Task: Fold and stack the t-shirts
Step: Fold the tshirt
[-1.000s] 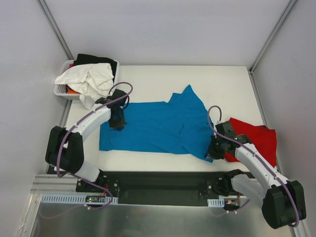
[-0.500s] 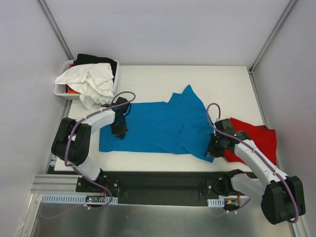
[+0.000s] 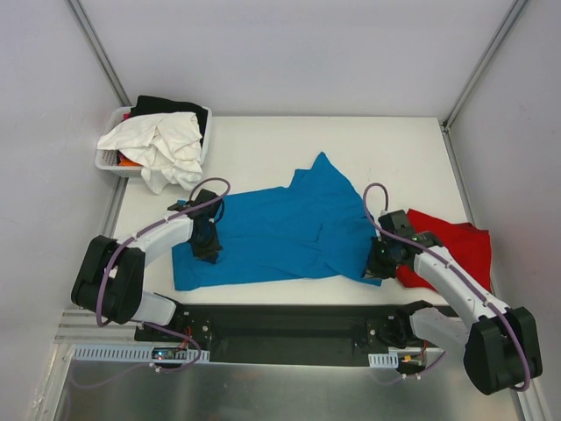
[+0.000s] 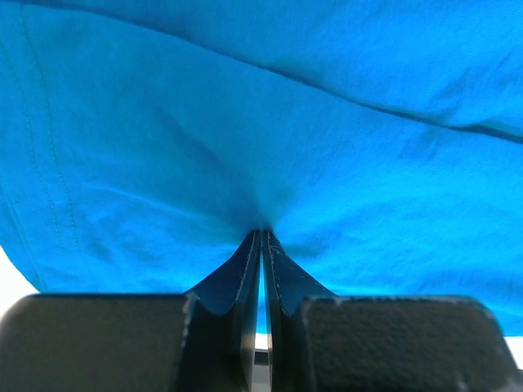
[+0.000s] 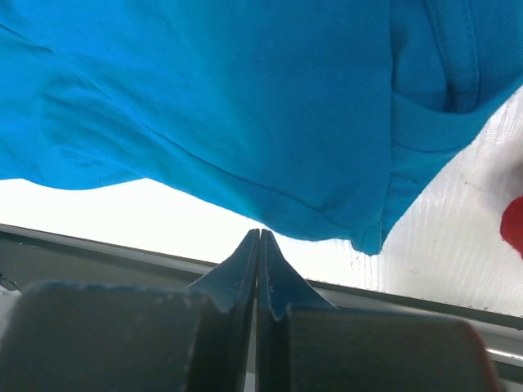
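Observation:
The turquoise-blue t-shirt lies spread across the middle of the table. My left gripper sits on its left part, jaws shut. In the left wrist view the blue cloth puckers into the closed tips. My right gripper is at the shirt's near right corner, jaws shut. In the right wrist view its tips touch the blue hem, and no cloth shows between them. The red t-shirt lies crumpled at the right, just beyond my right gripper.
A white basket stands at the far left corner, with a white garment and a black garment heaped in it. The table's near edge runs just below the shirt. White table surface lies beyond the shirt.
My left gripper has pulled toward the near edge with the blue cloth. The shirt's left part and far corner have shifted near and left. My right gripper has barely moved.

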Robot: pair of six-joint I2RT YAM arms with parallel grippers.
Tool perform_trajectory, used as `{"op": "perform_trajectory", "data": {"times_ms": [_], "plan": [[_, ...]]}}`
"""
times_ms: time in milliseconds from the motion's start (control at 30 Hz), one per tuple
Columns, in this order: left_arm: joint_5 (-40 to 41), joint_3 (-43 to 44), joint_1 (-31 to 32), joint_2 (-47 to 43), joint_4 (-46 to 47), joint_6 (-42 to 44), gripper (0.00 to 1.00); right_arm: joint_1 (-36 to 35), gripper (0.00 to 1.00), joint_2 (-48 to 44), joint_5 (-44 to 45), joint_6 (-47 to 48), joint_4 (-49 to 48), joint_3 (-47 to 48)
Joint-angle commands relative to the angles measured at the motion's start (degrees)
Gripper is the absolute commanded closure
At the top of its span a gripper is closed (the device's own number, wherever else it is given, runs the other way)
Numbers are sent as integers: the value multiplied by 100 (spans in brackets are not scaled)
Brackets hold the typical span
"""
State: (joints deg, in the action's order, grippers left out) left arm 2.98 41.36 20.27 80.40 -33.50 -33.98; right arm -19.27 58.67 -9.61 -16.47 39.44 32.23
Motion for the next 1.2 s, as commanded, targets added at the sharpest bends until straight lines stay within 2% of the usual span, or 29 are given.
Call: {"op": "perform_trajectory", "data": {"times_ms": [0,100,233,333,433,600,900,1167], "plan": [[35,99,47,55,-368,-48,95,-51,99,30,125,12,-59,143],[158,538,64,28,-517,84,93,-51,99,301,301,170,-42,511],[369,1599,100,90,-842,277,90,-42,100,1048,311,354,-234,855],[466,2224,100,116,-1062,339,89,-33,99,1251,406,504,-376,1257],[475,2402,109,116,-1168,348,90,-16,99,1576,599,714,-437,1540],[457,2122,117,-86,-1194,374,90,46,99,2209,477,882,-832,1427],[563,1858,109,-367,-1353,409,89,37,99,1736,178,373,-1246,241],[510,2068,109,-130,-1361,418,89,-147,99,708,231,74,-535,-102]]}}
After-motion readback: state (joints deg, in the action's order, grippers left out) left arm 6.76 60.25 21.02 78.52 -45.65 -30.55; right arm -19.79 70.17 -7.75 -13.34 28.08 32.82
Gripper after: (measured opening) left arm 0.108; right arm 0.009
